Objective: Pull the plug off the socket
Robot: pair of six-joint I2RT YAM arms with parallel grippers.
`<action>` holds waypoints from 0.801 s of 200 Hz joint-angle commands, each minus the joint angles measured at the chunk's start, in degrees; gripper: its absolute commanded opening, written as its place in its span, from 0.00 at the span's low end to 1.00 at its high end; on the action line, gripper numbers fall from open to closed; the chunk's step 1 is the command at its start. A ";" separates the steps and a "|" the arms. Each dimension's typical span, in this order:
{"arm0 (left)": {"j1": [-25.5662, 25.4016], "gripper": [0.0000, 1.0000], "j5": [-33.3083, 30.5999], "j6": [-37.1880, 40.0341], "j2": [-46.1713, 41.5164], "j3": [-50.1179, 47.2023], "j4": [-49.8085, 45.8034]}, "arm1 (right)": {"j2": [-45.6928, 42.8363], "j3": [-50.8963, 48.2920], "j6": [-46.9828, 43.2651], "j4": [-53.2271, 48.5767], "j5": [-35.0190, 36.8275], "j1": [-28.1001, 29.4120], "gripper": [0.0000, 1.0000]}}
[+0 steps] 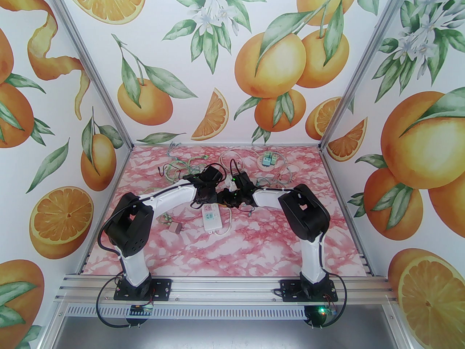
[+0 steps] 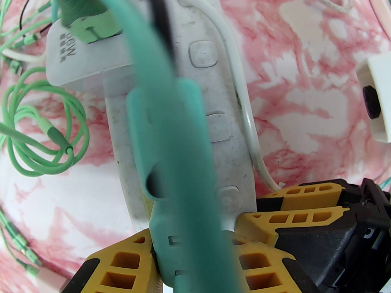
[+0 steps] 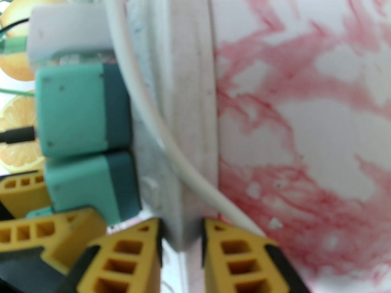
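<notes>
Two robot arms met over the middle of a pink marbled table (image 1: 276, 238), both working on one white power strip (image 1: 212, 221) that lay lengthwise between them, its near end pointing toward the arm bases. The right gripper (image 3: 181, 233) had its yellow fingers closed tight on the middle of the strip, one finger pressed to each side wall. A white cord (image 3: 171, 151) curved along the strip past the right-hand finger. The left gripper (image 2: 189, 249) came in from the other side, and its fingers were closed around a teal plug (image 3: 90, 185) – the one closest to the near end, which still sat in its socket with its base against the strip's face. The wrist views were close and blurred, so the exact contact of those fingers on the plug's sides appeared firm rather than certain. A second teal plug (image 3: 79, 108) sat just beyond the first, touching it, and a white adapter (image 3: 67, 32) occupied the next position along the strip – a green connector was plugged into its top. Loose green cables (image 2: 45, 127) coiled on the table to the left of the strip. The two grippers stood close together above the strip, near each other but apart.
</notes>
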 commanded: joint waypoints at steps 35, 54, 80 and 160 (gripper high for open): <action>0.52 0.29 3.08 -4.64 -3.25 4.52 -6.63 | 3.07 -0.08 -1.98 -11.39 10.39 0.31 0.22; 0.24 0.27 1.30 -4.55 -2.95 6.42 -8.60 | 3.20 0.20 -1.95 -11.93 10.80 0.38 0.22; -0.70 0.27 -0.50 -3.41 -1.82 9.29 -11.05 | 3.46 0.44 -1.95 -12.64 11.31 0.46 0.21; 0.28 0.28 -4.17 -1.26 -8.60 10.66 -15.24 | 3.49 1.98 -2.52 -14.25 11.36 0.45 0.21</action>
